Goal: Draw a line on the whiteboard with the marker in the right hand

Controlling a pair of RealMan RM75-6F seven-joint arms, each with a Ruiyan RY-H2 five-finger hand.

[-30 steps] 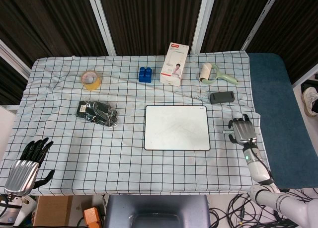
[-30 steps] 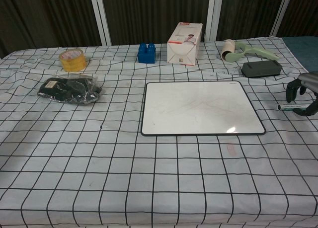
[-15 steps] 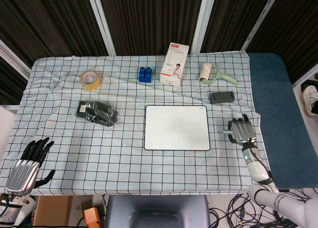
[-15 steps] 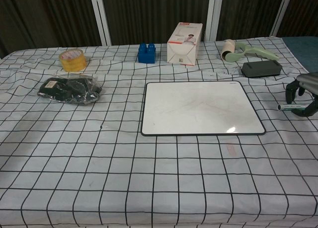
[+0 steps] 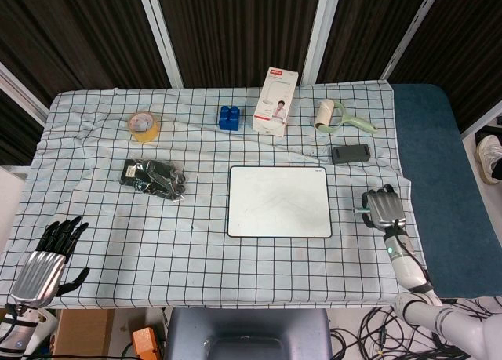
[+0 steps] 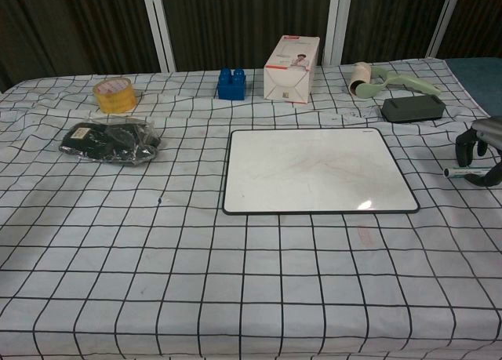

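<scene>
At about eight o'clock of the desk [image 5: 235, 258], which is covered with a white cloth with a black grid, the left hand [image 5: 47, 258] hangs at the near left corner, fingers spread and holding nothing. Further in, at about nine o'clock, lies a black bundle in clear plastic [image 5: 153, 177], and beyond it, toward ten o'clock, a roll of yellow tape [image 5: 143, 125] lies flat. At the far edge, around twelve o'clock, a blue toy block [image 5: 229, 117] stands just left of a white and red carton [image 5: 275, 101] lying flat. The whiteboard [image 5: 279, 201] lies flat a little right of the desk's centre, its surface showing only faint smudges, with no clear line on it. Past it, toward one o'clock, a lint roller with a pale green handle [image 5: 339, 117] lies on the cloth, and a dark grey whiteboard eraser [image 5: 350, 153] lies just nearer than the roller, near the whiteboard's far right corner. At about four o'clock, well right of the whiteboard and apart from it, the right hand [image 5: 383, 208] has its fingers curled around the marker [image 6: 463, 171], which lies roughly level with its tip pointing left toward the whiteboard.
</scene>
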